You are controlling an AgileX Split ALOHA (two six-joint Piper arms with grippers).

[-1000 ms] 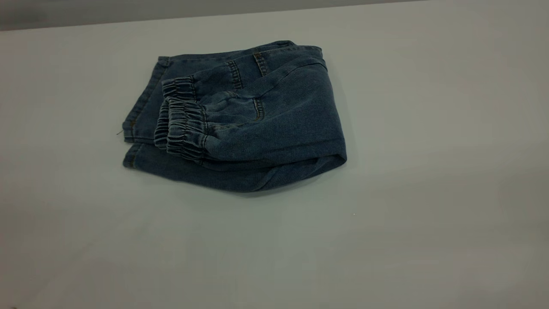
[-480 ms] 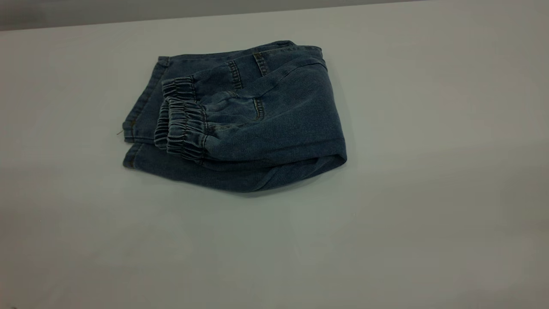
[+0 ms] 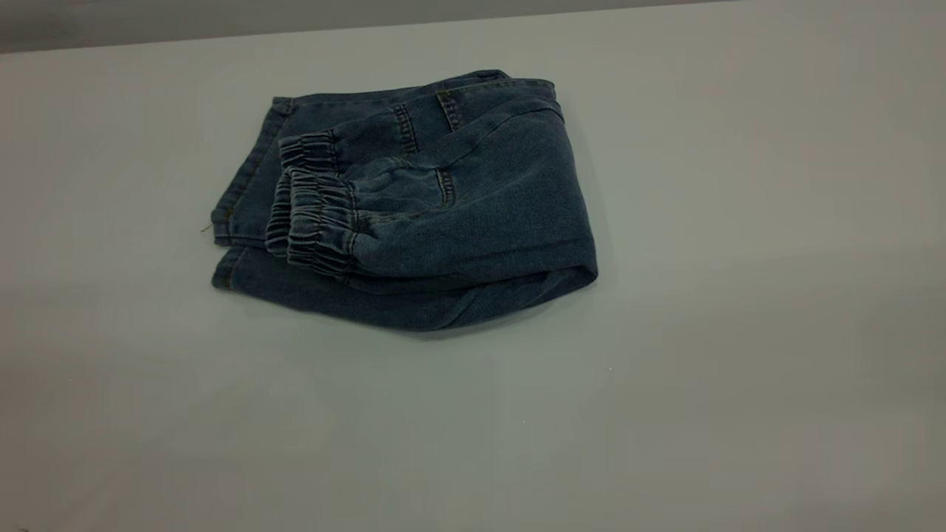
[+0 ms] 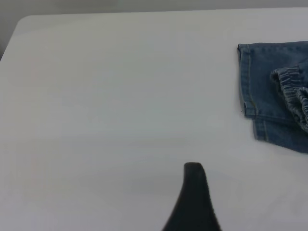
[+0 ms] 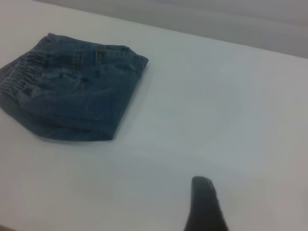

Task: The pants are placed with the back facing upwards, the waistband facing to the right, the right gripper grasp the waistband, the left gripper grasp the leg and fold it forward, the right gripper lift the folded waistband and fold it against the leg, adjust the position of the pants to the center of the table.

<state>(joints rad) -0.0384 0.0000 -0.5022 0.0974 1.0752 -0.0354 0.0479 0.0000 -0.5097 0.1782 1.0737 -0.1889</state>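
The pants point(image 3: 414, 207) lie folded into a compact bundle on the worktop point(image 3: 739, 332), toward its far side and a little left of the middle in the exterior view. The waistband point(image 3: 314, 222) is turned over on top of the bundle, its gathered elastic facing the pants' left end, just short of the stitched hems point(image 3: 229, 222) that stick out beneath it. The rounded fold forms the pants' right end. Nothing touches the denim. The left gripper point(image 4: 195, 202) is well apart from the pants, off their hem end, over bare worktop; only one dark finger shows, so how its jaws stand cannot be told. The right gripper point(image 5: 204, 204) is likewise well clear, off the fold end, one finger visible, jaws impossible to judge.
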